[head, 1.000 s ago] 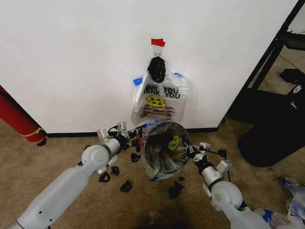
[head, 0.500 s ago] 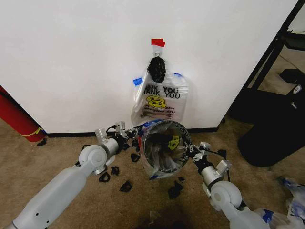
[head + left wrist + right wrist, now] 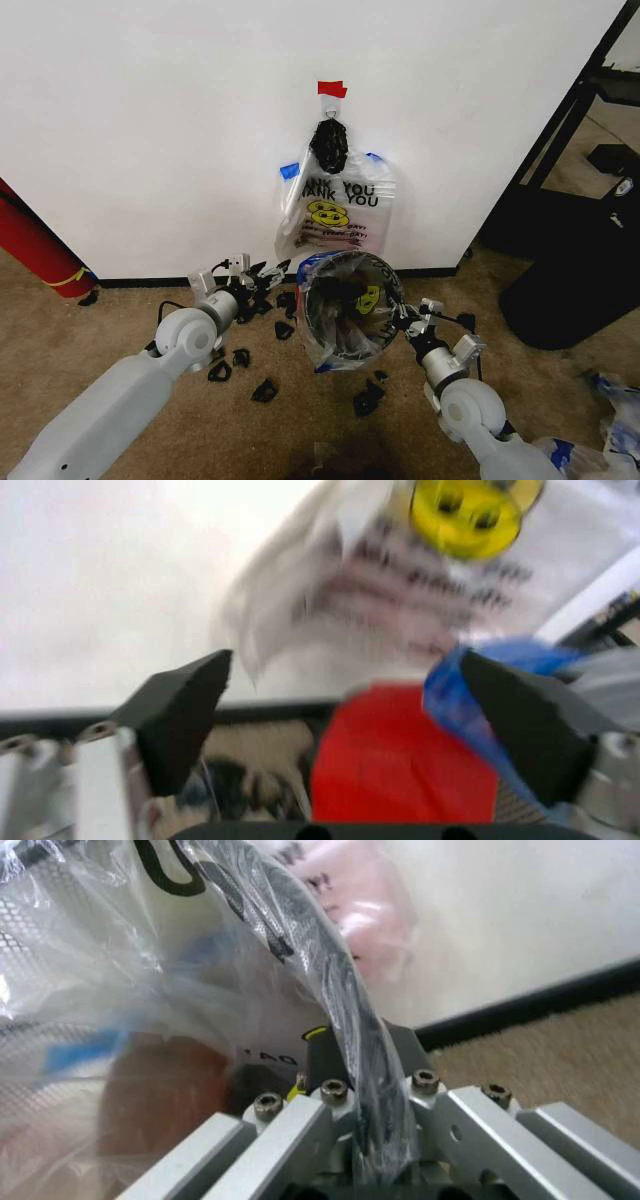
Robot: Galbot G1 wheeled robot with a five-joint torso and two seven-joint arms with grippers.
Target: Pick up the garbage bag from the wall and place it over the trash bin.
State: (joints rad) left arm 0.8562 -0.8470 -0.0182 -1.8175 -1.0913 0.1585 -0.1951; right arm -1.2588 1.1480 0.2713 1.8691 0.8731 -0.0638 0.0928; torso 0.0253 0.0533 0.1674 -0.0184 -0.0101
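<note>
Since a second ago the left gripper (image 3: 262, 276) has drawn back from the trash bin (image 3: 345, 305) toward the wall (image 3: 150, 120) — its jaws spread wide and empty, something red between them in the left wrist view. The garbage bag (image 3: 322, 340) already lines the bin with its mouth over the rim, so the task looks nearly done — only letting go remains. On the right side, the right gripper (image 3: 405, 318) reaches low, jaws clamped on rim and plastic together.

1 trash bin (image 3: 345, 310) – 1 garbage bag (image 3: 340, 345)
</note>
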